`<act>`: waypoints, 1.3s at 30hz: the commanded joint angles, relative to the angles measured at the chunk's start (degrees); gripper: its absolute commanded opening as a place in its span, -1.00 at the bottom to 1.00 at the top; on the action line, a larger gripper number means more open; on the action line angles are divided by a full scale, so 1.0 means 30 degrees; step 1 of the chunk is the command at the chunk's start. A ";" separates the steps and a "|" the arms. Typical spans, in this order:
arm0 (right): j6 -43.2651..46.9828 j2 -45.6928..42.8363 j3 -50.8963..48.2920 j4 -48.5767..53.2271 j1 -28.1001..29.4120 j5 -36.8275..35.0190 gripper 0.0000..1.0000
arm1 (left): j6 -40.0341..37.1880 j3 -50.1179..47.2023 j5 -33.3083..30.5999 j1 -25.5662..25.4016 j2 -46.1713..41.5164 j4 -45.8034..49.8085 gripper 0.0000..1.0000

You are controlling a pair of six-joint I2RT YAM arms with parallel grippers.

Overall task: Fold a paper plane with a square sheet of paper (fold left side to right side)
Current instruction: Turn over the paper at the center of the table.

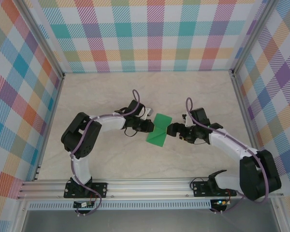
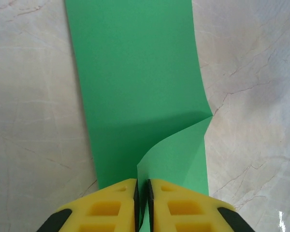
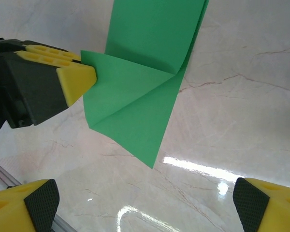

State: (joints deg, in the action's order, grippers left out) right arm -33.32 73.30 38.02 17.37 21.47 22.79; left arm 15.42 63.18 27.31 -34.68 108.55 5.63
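The left gripper (image 2: 141, 187) has its yellow fingers (image 2: 104, 203) pressed together on an edge of the green paper (image 2: 135, 72), so that only a thin slit shows between the pads, with the sheet in it. From that pinch a flap curls up off the table (image 2: 34, 96) and runs to a kink at the paper's side edge. The rest of the sheet lies flat as a long strip reaching away from the fingers.

In the right wrist view the left gripper (image 3: 89, 72) comes in from the left, its yellow tip clamped on the raised flap. The paper (image 3: 135, 106) there shows a slanting crease and a pointed lower corner, with the flat part stretching away behind it.

The right gripper (image 3: 145, 200) has its jaws spread wide, nothing between them. Its two black-padded fingertips (image 3: 41, 200) sit at the bottom corners of that view, apart from the paper, above the glossy marble-patterned table (image 3: 241, 111).

From above, the paper (image 1: 159, 131) lies near the middle of the table (image 1: 111, 92), between the two grippers. The left gripper (image 1: 149, 126) is at its left edge and the right gripper (image 1: 172, 129) just beside its right edge; whether that one touches the sheet I cannot tell. Plaid walls (image 1: 150, 34) surround the table on three sides.
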 commanded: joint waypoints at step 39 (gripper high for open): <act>-0.3807 0.3311 0.2648 -1.1567 -0.0510 0.5310 -1.00 | 0.3849 -0.4924 -0.3930 0.1971 -1.4061 0.1290 1.00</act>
State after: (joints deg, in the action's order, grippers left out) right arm -46.26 89.69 45.69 -10.39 21.80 34.41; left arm 21.43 50.26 17.06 -29.87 72.66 9.04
